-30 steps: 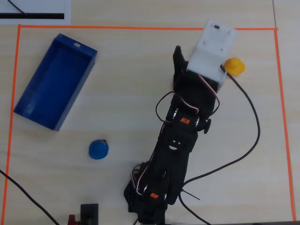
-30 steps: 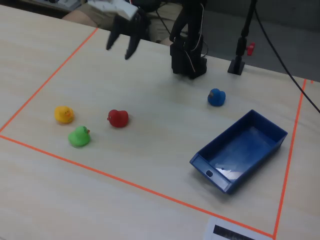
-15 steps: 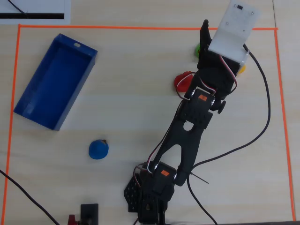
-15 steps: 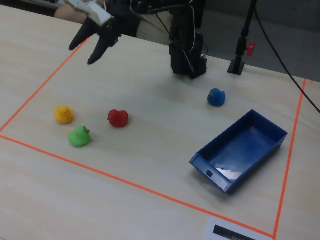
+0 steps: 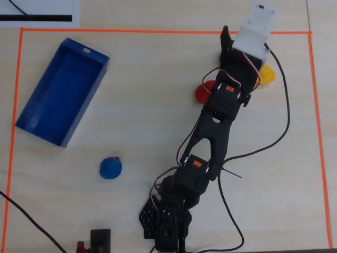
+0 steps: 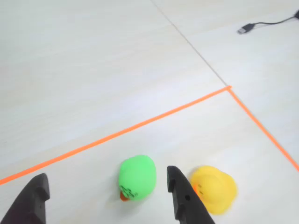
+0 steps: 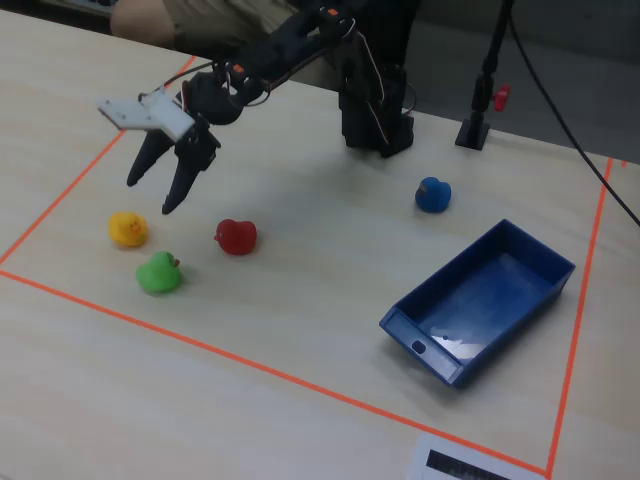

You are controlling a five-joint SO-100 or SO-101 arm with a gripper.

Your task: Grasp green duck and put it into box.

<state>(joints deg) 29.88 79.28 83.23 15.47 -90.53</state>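
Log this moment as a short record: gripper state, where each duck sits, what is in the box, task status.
gripper: the gripper is open, raised above the table, holding nothing
green duck: the green duck lies on the table between the open fingers in the wrist view, untouched
yellow duck: the yellow duck is beside the green one, apart from it
red duck: the red duck is on the table near the gripper
blue duck: the blue duck is nearer the arm's base
box: the box is empty, across the table from the green duck
status: not yet grasped

bright, even overhead light, soft faint shadows, slight washed-out glare and blur in the wrist view
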